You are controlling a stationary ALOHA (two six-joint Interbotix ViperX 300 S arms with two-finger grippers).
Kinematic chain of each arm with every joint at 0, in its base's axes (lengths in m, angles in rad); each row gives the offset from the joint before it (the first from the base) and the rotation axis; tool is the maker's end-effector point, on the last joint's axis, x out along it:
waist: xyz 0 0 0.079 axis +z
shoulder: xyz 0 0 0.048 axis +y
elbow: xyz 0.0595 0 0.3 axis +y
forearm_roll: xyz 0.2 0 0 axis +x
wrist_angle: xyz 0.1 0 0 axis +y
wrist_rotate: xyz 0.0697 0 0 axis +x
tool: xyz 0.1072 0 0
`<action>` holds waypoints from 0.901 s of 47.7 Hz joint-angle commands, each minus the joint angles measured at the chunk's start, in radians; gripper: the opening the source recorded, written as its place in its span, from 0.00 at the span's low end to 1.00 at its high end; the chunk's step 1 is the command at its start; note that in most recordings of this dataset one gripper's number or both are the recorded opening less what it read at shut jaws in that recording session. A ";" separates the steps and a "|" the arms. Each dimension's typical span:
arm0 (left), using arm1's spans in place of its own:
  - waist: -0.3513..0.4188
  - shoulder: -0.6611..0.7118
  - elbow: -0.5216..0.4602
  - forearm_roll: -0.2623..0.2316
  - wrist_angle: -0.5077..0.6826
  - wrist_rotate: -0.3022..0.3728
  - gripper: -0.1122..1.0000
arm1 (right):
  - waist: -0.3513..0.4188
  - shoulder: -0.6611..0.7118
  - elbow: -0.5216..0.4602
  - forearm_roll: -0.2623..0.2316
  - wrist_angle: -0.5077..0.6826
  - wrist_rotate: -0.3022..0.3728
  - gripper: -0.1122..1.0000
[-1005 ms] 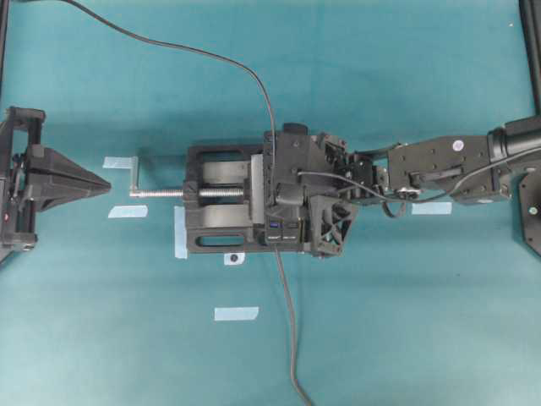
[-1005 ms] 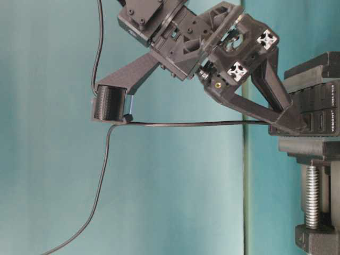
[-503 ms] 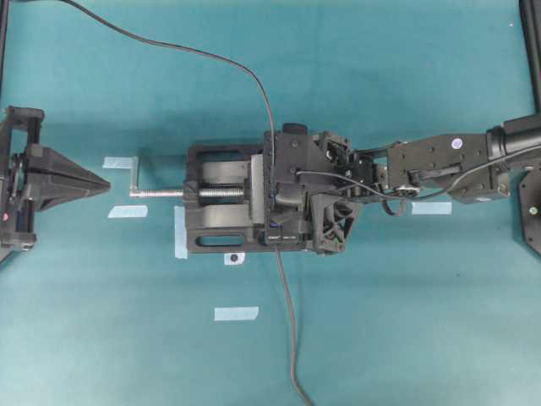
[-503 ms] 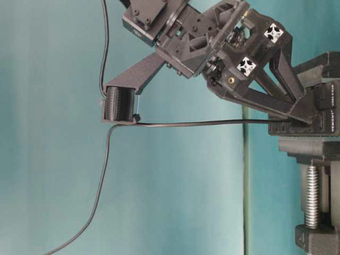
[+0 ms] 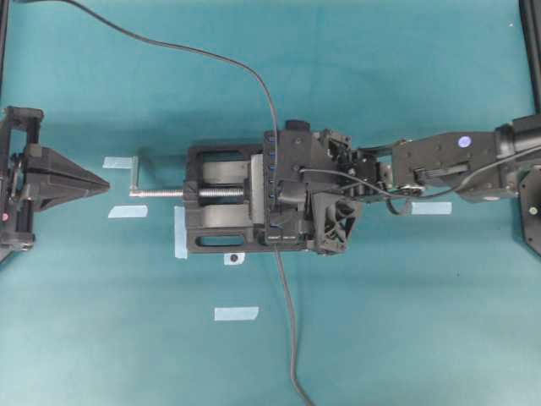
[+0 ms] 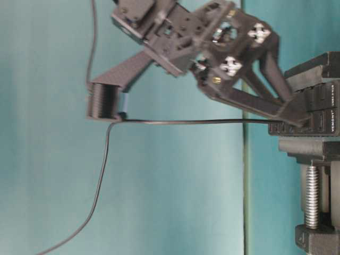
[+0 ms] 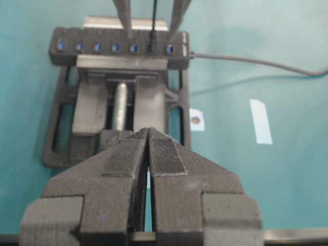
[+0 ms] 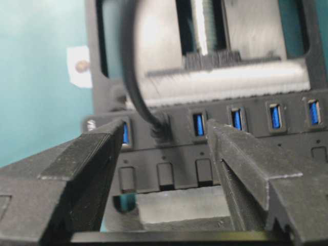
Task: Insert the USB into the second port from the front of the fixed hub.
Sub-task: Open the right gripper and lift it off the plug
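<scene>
right gripper (image 8: pixel 164 154) fingers (image 8: pixel 87 169) spread wide, either side of the usb (image 8: pixel 160 130) without touching it. left gripper (image 7: pixel 148 154) pressed closed, far off at the left. usb seated in the fixed hub (image 8: pixel 246 128), second slot from its end, clamped in the vise (image 5: pixel 220 211).

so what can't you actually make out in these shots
- Overhead: the right pincer covers part of the fixed hub, and its ports are only small blue specks.
- Right wrist: the USB is blurred; how deep it sits is unclear.
- Table-level: motion blur smears the arm; the vise is cut off by the edge.
</scene>
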 commanded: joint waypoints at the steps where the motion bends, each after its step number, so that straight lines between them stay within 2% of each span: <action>1: 0.002 0.005 -0.012 0.003 -0.009 -0.002 0.10 | 0.006 -0.048 -0.015 0.005 -0.003 0.008 0.82; 20: 0.002 -0.002 -0.011 0.003 -0.009 -0.002 0.10 | 0.018 -0.104 0.006 0.005 -0.003 0.009 0.82; 43: 0.002 -0.002 -0.011 0.003 -0.009 -0.002 0.10 | 0.025 -0.209 0.077 0.008 -0.005 0.009 0.82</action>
